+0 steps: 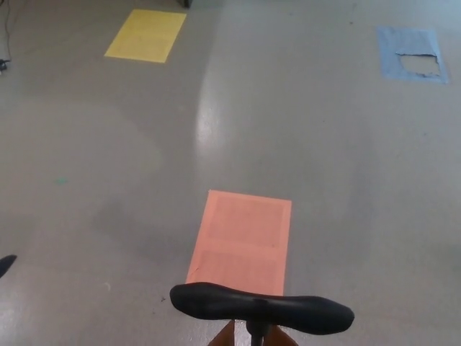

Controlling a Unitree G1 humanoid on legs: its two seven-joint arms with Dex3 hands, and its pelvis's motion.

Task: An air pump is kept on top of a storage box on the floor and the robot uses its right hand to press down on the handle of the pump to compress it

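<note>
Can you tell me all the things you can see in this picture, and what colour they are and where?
Black curved plastic pump handle: one, black, bottom centre, on a short dark stem.
Orange-brown piece under the handle: one, orange-brown, bottom edge, mostly cut off.
Salmon-orange rectangular floor mat: one, salmon-orange, centre, just beyond the handle.
Yellow rectangular floor mat: one, yellow, top left.
Blue rectangular floor mat with a torn patch: one, blue, top right.
Shiny grey floor: grey, all around.
Dark cable: one, top left edge.
Robot's left hand: only a black tip, left edge.
Robot's right hand: not in view.
</note>
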